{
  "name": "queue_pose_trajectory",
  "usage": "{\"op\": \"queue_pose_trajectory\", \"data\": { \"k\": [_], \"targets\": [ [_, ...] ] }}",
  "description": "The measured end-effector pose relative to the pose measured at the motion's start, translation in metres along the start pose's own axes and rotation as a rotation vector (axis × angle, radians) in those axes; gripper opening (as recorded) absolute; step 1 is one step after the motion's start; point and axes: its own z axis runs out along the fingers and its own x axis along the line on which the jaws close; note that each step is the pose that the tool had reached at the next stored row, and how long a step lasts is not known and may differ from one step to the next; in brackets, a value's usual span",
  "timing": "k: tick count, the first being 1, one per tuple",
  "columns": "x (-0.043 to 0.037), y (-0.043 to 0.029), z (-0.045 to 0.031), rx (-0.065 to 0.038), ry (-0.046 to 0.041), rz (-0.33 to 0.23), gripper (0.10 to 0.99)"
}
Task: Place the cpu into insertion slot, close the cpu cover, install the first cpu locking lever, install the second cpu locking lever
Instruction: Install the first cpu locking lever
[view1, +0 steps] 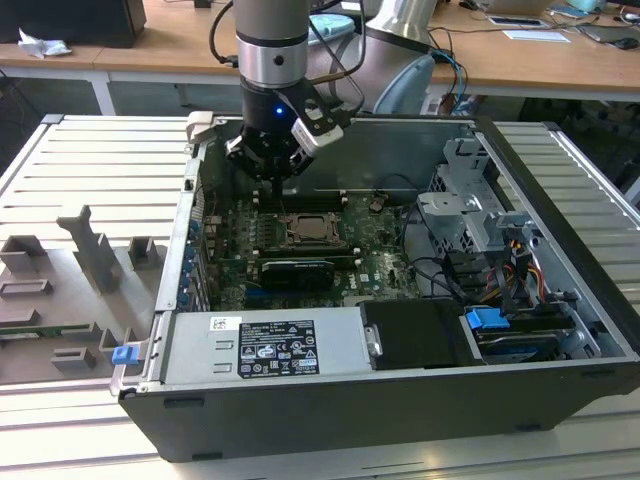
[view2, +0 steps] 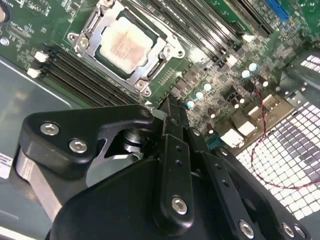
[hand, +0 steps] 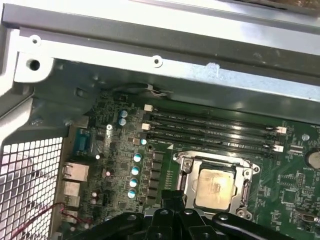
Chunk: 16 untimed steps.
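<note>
Four steps, progress: the cpu (view2: 126, 44) already lies in the insertion slot (hand: 187, 186), and the cpu cover (view2: 152, 71) looks laid down around it; whether either locking lever is latched I cannot tell.
Case walls: the computer case (view1: 560, 170) rims the green board (hand: 115, 125) on all sides, open only from above.
Hand: the hand (view1: 277, 170) hangs above the board just beside the slot, fingers pressed together, holding nothing.
Memory slots: the memory slots (hand: 210, 127) run close alongside the slot.

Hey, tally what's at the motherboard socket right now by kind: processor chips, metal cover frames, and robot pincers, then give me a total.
cpu: 1
cpu cover: 1
pincer: 1
Total: 3
</note>
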Motion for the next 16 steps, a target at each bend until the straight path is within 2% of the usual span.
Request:
{"op": "queue_pose_trajectory", "data": {
  "k": [5,10,16],
  "targets": [
    [0.0109,0.0021,0.0027,-0.003,-0.0008,0.008,0.106],
    [0.0127,0.0043,0.007,-0.003,-0.0006,0.036,0.106],
    [0.0114,0.0156,0.0072,-0.005,-0.0011,0.036,0.106]
  ]
}}
